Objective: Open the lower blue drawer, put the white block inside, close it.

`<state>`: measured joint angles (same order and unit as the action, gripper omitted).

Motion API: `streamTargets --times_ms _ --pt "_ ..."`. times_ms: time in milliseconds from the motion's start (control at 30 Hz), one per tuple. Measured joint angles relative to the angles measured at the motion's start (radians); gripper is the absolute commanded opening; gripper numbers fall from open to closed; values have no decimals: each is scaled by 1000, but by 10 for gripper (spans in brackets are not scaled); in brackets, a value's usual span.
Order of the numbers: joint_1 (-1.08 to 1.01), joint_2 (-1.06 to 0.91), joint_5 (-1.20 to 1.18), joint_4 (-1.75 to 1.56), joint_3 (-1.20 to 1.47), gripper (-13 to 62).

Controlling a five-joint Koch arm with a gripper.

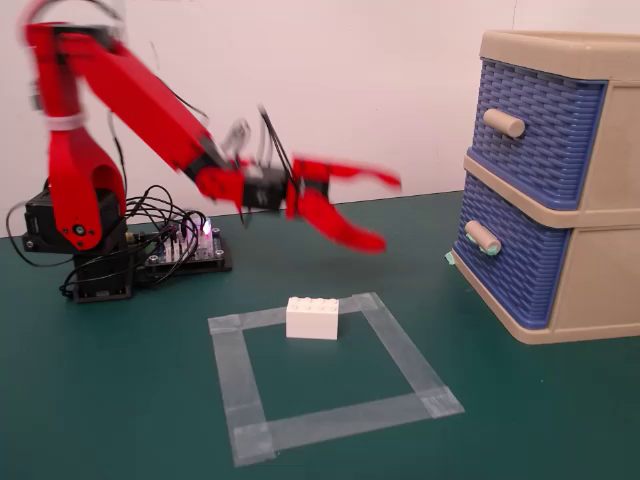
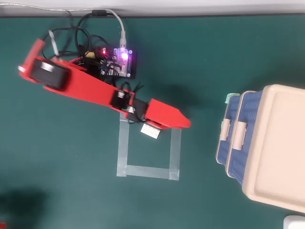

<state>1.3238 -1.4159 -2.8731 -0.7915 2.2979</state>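
The white block (image 1: 312, 318) lies at the far edge of a taped square (image 1: 398, 352) on the green table. Seen from overhead, the white block (image 2: 151, 131) is partly covered by the arm. My red gripper (image 1: 386, 213) hovers above and to the right of it, pointing at the cabinet, open with nothing between its jaws. In the overhead view the gripper (image 2: 187, 123) shows as a single red wedge. The lower blue drawer (image 1: 512, 262) is shut, its teal-ended handle (image 1: 483, 238) facing the gripper across a clear gap. From above, the lower blue drawer (image 2: 221, 149) is a narrow blue strip.
The beige cabinet (image 1: 602, 270) stands at the right, with a shut upper blue drawer (image 1: 540, 135). The arm's base (image 1: 88, 238) and a lit controller board (image 2: 119, 62) with loose cables sit at the back left. A scrap of teal tape (image 2: 232, 97) lies by the cabinet.
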Motion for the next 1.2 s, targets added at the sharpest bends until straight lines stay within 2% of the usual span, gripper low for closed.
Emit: streamTargets --times_ms 200,433,867,933,1000,1033,1200 --pt "0 374 -14 -354 -169 332" --pt "6 431 -26 -336 -377 308" --pt "67 586 -28 0 -755 221" --pt "69 614 -29 12 -764 120" --pt "69 620 -31 46 -772 -50" --pt "69 614 -32 78 -772 -84" --pt "71 489 -57 400 -775 -80"
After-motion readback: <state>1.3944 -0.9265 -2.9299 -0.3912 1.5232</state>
